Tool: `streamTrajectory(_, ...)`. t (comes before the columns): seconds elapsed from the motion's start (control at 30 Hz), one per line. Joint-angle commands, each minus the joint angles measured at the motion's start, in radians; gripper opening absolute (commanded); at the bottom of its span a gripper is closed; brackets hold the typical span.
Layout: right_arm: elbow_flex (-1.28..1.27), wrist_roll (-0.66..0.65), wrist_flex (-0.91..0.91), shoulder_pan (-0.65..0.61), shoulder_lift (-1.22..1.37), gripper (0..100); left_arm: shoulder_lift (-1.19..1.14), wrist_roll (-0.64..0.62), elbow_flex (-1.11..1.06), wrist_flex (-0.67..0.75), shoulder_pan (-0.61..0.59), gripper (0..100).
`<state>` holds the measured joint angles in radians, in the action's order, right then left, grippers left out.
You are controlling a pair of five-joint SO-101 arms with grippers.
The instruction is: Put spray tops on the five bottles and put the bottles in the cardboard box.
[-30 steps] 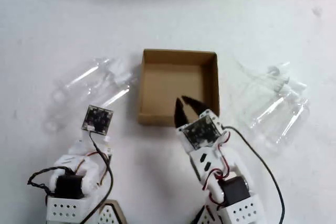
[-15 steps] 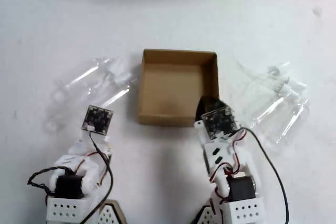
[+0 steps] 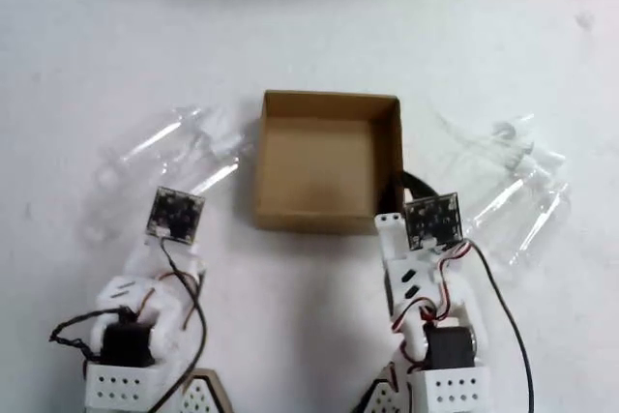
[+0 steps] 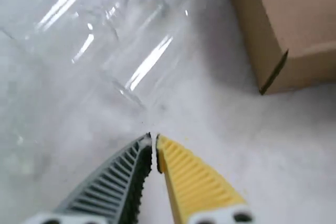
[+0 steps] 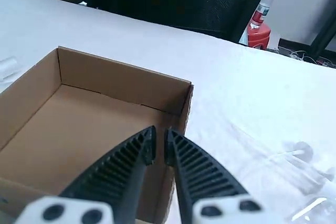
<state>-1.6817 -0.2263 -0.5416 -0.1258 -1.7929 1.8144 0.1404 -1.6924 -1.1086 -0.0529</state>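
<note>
The open cardboard box (image 3: 329, 162) stands empty at the middle of the table. Clear plastic bottles (image 3: 164, 166) lie in a heap to its left, and more clear bottles (image 3: 513, 195) lie to its right. In the left wrist view my left gripper (image 4: 154, 140), with one grey and one yellow finger, is shut on nothing, just short of the left bottles (image 4: 131, 51). My right gripper (image 5: 157, 141), with black fingers, is shut and empty over the box's (image 5: 105, 124) front right corner (image 3: 414, 184). I cannot make out spray tops among the clear plastic.
Bare white tabletop (image 3: 309, 36) stretches behind the box and between the two arm bases. A red bottle (image 5: 261, 22) and a dark chair stand beyond the far edge. The box corner (image 4: 283, 30) is close beside the left bottles.
My right arm has swung right, from over the box's front wall to its front right corner, and its fingers have closed. My left arm shifted slightly.
</note>
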Motion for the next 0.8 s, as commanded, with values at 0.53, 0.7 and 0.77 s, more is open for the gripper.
streamTrajectory(0.53, -0.009, 0.009, 0.016, 0.012, 0.007, 1.7, 0.010, 0.319, 0.190, 0.264, -0.018, 2)
streamTrajectory(0.7, -0.009, 0.009, 0.016, 0.012, 0.007, 1.7, 0.010, 0.522, 0.215, 0.249, -0.018, 2)
streamTrajectory(0.77, -0.009, 0.009, 0.016, 0.012, 0.007, 1.7, 0.010, 0.460, 0.258, 0.250, -0.016, 2)
